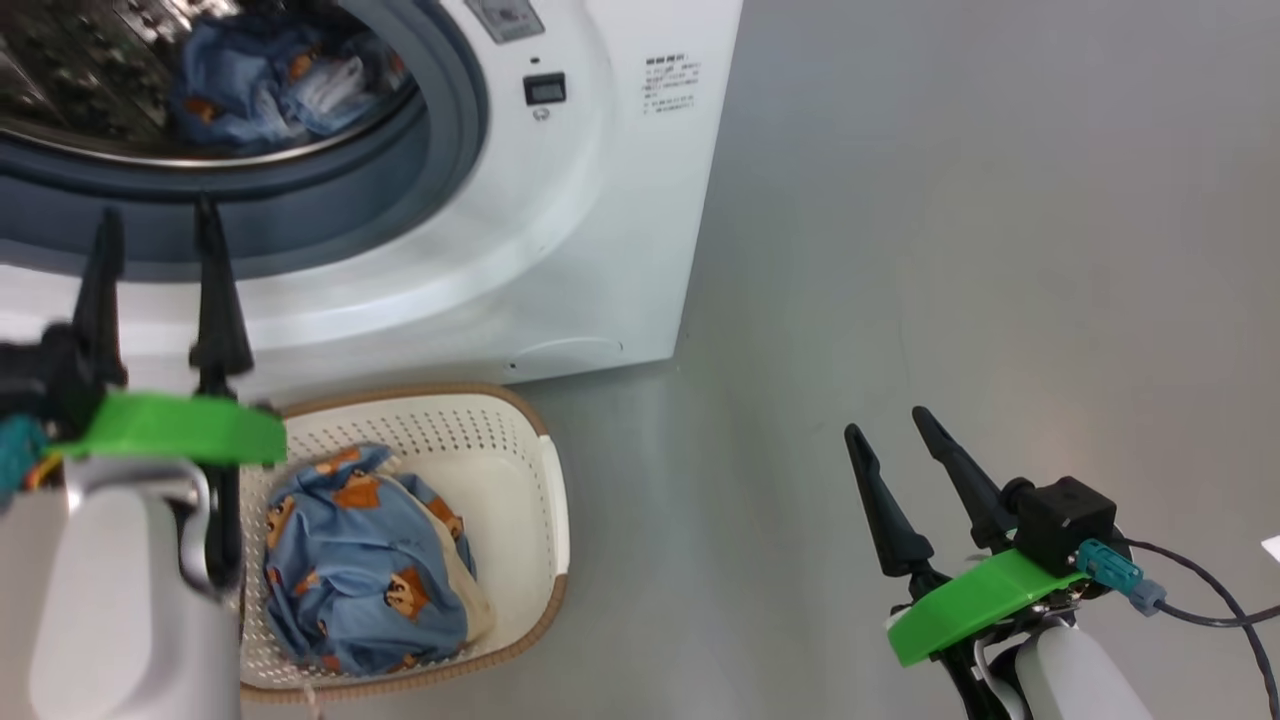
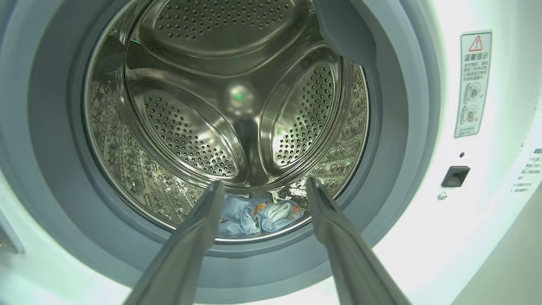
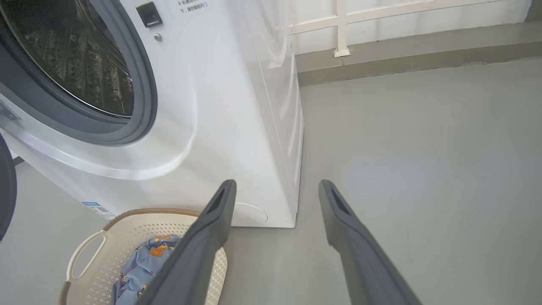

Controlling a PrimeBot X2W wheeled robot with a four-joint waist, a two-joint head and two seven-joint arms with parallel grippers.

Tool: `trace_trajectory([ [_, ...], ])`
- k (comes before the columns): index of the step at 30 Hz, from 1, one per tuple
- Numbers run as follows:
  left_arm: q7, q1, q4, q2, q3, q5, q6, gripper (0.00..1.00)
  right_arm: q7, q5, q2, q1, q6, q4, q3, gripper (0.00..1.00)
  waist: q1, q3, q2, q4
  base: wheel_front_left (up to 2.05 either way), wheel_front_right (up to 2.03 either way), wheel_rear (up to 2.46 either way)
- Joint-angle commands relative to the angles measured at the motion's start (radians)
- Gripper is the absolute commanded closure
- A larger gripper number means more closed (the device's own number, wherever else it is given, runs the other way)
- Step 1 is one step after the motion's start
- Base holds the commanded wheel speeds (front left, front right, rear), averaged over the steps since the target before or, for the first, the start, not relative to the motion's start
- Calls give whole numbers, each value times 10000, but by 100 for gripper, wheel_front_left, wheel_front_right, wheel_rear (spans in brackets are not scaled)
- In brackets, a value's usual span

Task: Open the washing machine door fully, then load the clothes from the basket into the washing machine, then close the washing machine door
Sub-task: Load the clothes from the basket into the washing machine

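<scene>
In the head view, you see the washing machine (image 1: 600, 250) with its mouth standing open. One piece of the clothes (image 1: 270, 80) already lies in the drum (image 1: 80, 70). The basket (image 1: 555, 500) sits on the floor (image 1: 950, 250) just in front of the machine, with a blue printed bundle (image 1: 360, 560) in it. Your left gripper (image 1: 157, 212) is raised between basket and opening, its fingers spread and empty. Your right gripper (image 1: 886, 422) is well off to the side over bare floor, also spread and holding nothing.

In the left wrist view, the left gripper (image 2: 266, 182) points straight into the drum (image 2: 190, 127), and the loaded garment (image 2: 262, 214) lies at the bottom, just behind the grey gasket (image 2: 55, 148).

In the right wrist view, the right gripper (image 3: 277, 183) hangs released above the floor beside the machine, with the basket (image 3: 139, 212) and its load (image 3: 144, 262) at the lower left. The dark curved edge at the left margin is probably the washing machine door (image 3: 5, 190), swung clear.

Judging from this, the door step is done and loading is under way. You have the basket's bundle left to move, then the door to close.
</scene>
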Motion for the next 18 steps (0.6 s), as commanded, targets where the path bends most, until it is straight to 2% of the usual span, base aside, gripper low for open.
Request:
trace_trajectory([
  [1,-38,269,-383,274,312,62,13,0,-118,86,30,203,16,-169,192,0,0,-290,0,78,0,0,0],
  [9,-38,1923,-1293,20,535,92,20,0,-118,109,-6,458,16,-89,211,0,0,-878,0,239,0,0,0],
  [18,-38,3594,-1999,-202,288,147,141,0,-118,65,-22,611,16,-32,296,0,0,-1450,0,343,0,0,0],
])
